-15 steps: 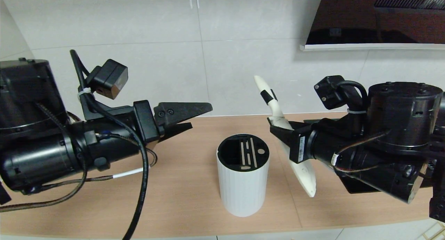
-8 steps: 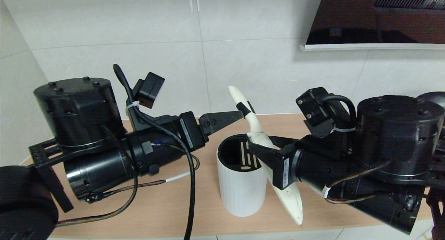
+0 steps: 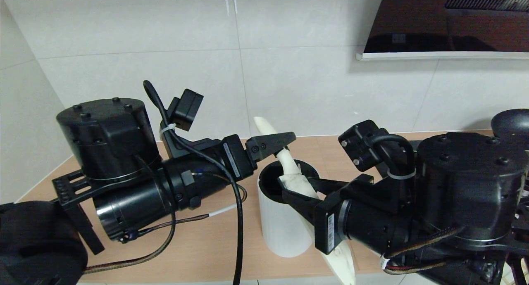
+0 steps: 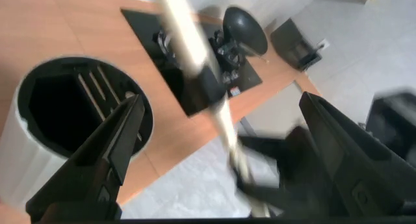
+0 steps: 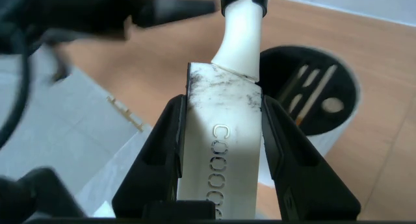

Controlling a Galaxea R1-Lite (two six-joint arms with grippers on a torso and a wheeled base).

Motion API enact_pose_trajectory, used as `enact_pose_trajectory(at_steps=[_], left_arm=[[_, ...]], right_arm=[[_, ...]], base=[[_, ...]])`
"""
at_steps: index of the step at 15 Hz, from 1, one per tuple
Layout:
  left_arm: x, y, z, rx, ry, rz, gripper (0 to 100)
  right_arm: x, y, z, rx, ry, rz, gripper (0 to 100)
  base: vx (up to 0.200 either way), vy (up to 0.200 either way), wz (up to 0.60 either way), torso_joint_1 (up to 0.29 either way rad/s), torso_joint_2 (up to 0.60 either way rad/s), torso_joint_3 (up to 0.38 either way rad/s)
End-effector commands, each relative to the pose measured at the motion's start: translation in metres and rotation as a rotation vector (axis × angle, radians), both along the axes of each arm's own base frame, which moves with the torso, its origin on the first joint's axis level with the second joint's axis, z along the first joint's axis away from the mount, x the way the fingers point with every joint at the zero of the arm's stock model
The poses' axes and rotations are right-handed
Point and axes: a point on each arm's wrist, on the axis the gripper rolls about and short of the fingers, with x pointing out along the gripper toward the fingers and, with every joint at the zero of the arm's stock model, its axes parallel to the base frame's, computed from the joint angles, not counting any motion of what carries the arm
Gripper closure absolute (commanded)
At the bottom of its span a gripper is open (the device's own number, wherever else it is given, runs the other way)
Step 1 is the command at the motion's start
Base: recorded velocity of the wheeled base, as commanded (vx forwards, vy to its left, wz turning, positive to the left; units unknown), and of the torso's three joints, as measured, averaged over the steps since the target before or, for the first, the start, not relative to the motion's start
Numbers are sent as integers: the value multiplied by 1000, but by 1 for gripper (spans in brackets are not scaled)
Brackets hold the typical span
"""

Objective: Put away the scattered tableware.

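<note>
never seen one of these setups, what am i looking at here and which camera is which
It is a robot with two black arms, each ending in a two-fingered gripper. The picture showing both arms comes from a camera on its head, looking down at a wooden counter. The other two come from cameras on the wrists, one per arm. On the counter stands a white cylindrical holder with a black slotted top. The right gripper is clamped on a white knife, held slanted close to the holder. The left gripper is open, its fingers either side of the knife's handle.
</note>
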Motion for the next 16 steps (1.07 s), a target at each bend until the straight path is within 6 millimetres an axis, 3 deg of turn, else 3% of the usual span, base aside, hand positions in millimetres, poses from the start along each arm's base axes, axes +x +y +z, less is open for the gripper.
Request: enact_pose_trajectory(at_steps=[1, 11, 12, 16], left_arm=[[3, -3, -7, 11, 14, 1, 0], [4, -4, -11, 19, 21, -2, 0], [4, -4, -11, 19, 21, -2, 100], [4, -4, -10, 18, 20, -3, 100]], right_arm=[[-2, 3, -3, -8, 6, 9, 100], [-4, 6, -5, -7, 2, 22, 100], [-4, 6, -5, -9, 3, 22, 100], [-3, 7, -9, -21, 7, 21, 100]], base=[[0, 0, 0, 0, 0, 0], [0, 0, 0, 0, 0, 0], [0, 0, 0, 0, 0, 0], [0, 0, 0, 0, 0, 0]])
